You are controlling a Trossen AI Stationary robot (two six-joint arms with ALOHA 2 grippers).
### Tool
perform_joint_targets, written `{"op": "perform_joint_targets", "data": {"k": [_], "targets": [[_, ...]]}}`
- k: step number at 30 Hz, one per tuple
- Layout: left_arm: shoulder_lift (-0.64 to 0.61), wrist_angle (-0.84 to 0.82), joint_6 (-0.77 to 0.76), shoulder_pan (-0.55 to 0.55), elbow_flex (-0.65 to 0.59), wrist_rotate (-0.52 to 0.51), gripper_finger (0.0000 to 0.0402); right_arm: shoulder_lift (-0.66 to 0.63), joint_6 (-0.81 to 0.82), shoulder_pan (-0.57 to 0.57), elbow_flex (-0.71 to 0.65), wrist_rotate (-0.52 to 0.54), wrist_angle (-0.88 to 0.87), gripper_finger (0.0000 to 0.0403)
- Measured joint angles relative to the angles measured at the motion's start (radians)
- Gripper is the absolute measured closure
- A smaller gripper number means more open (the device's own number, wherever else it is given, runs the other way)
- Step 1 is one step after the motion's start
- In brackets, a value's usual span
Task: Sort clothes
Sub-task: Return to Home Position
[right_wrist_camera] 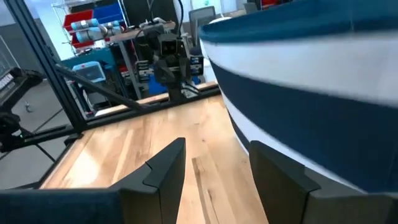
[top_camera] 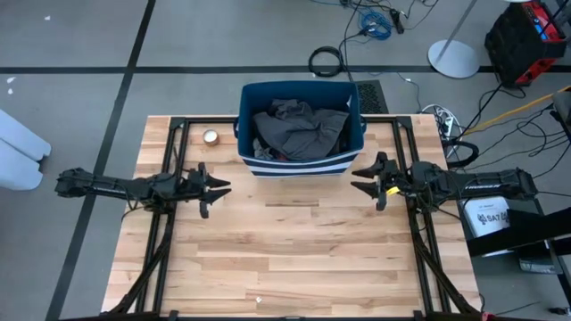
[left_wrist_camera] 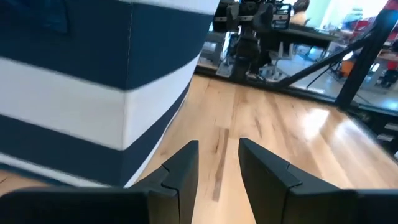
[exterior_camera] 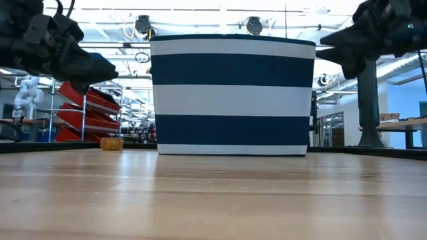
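Note:
A dark blue bin with white stripes (top_camera: 302, 125) stands at the table's far middle. Dark grey clothes (top_camera: 299, 127) lie heaped inside it, with a bit of maroon low at the left; other pieces are hidden. My left gripper (top_camera: 221, 187) hovers open and empty left of the bin's near corner, above the table. My right gripper (top_camera: 360, 178) hovers open and empty right of the bin's near corner. The bin fills the low view (exterior_camera: 232, 93) and shows in the left wrist view (left_wrist_camera: 93, 81) and the right wrist view (right_wrist_camera: 311, 87).
A small round brown container stands on the table left of the bin. The wooden table (top_camera: 294, 259) stretches bare toward its near edge. Cables and equipment lie on the floor beyond the far and right edges.

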Motion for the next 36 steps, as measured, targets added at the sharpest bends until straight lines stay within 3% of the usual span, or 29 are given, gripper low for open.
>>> {"op": "perform_joint_targets", "data": {"k": [7,23,28,31,36], "targets": [[-0.001,-0.049,-0.023,0.000,-0.005,-0.029,0.0279,-0.035,0.027,0.000,-0.127,0.002,0.113,0.0237],[0.000,-0.109,0.022,0.000,-0.005,-0.052,0.0279,-0.053,0.036,0.000,-0.190,-0.002,0.168,0.0237],[0.000,-0.099,0.123,0.000,-0.005,-0.180,0.0279,-0.053,0.037,0.001,-0.189,0.003,0.060,0.0237],[0.000,-0.099,0.230,0.000,-0.005,-0.189,0.0279,-0.053,0.092,0.001,-0.189,0.000,-0.023,0.0237],[0.000,-0.098,0.233,0.000,-0.005,-0.188,0.0279,-0.053,0.081,0.000,-0.190,-0.006,-0.066,0.0237]]}}
